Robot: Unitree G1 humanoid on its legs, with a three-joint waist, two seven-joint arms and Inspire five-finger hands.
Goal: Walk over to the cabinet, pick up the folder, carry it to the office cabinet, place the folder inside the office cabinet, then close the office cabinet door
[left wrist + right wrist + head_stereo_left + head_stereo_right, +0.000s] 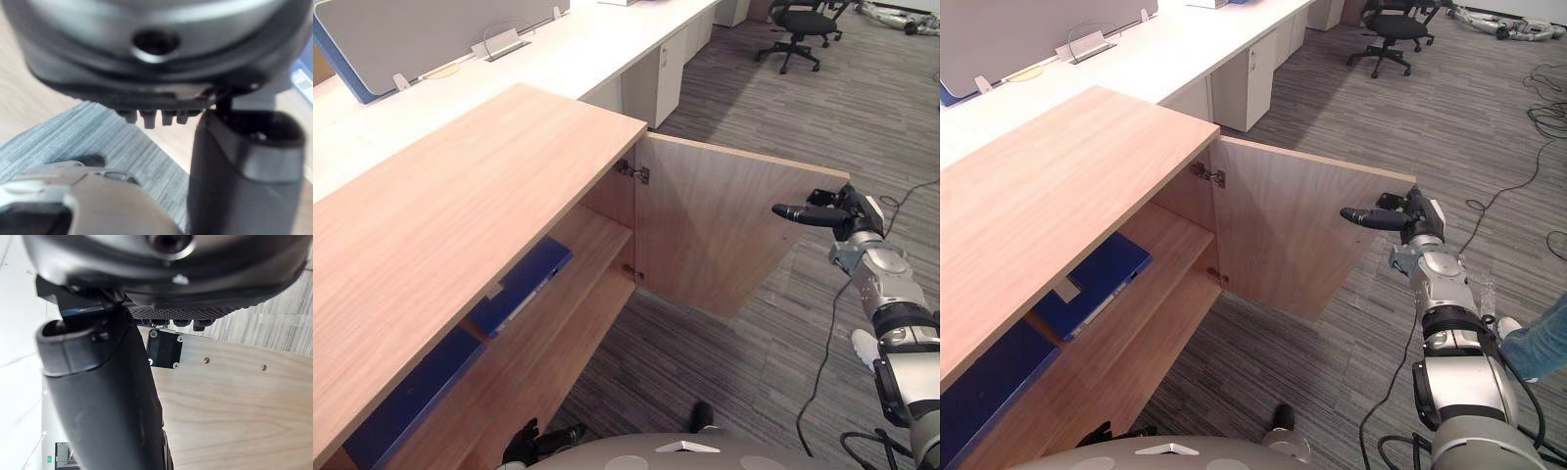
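No readable text, white label [522,305] on blue folder [536,272] illegible

A grey striped carpet floor [783,108] runs beneath a long white table [607,39] that has a white drawer unit [656,83] under it, a grey divider screen [421,34] and a small socket box [501,44] on top, and a black swivel chair [800,29] near its far end.

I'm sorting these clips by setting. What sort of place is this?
Most likely an open-plan office: a long white desk with a divider panel, a black swivel chair on grey carpet, and a wooden cabinet holding a blue folder.
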